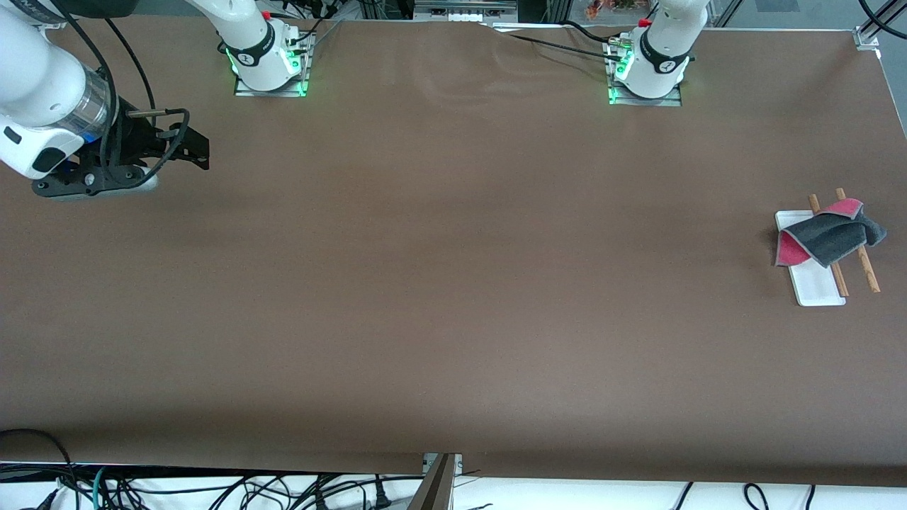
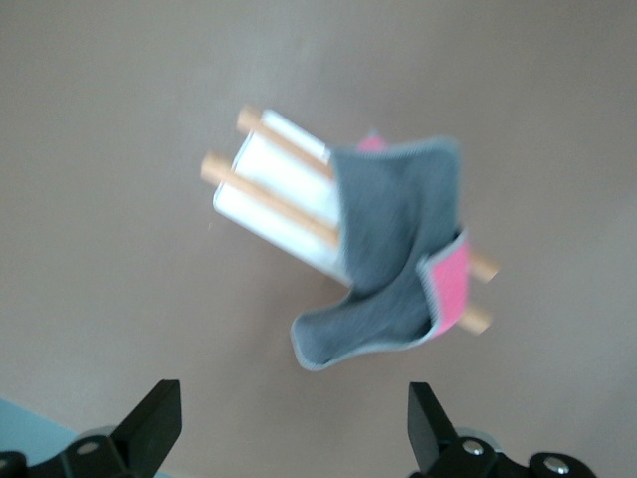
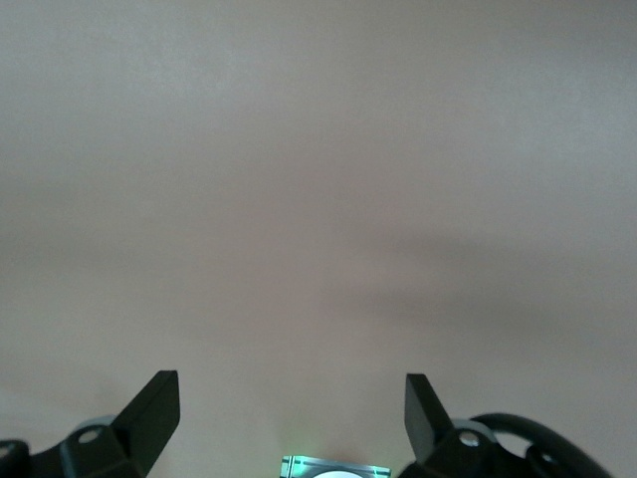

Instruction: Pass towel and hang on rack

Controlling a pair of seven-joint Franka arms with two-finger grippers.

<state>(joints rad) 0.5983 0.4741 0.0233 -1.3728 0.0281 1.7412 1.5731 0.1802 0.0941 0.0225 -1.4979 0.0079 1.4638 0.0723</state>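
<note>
No readable brand or writing showing on anything. No containers.

Towel (image 1: 835, 234) lying draped over rack (image 1: 815, 283), grey side mostly up, pink folds showing at two corners; covering rods (image 2: 284, 204) and part of white base, sitting at left arm's end of brown table (image 1: 453, 283).

Left hand (image 2: 289, 423) hovering over towel and rack, fingers spread wide, gripping nothing.

Right hand (image 1: 181, 145) waiting over bare table at right arm's end, well apart from towel, fingers spread, empty.
</note>
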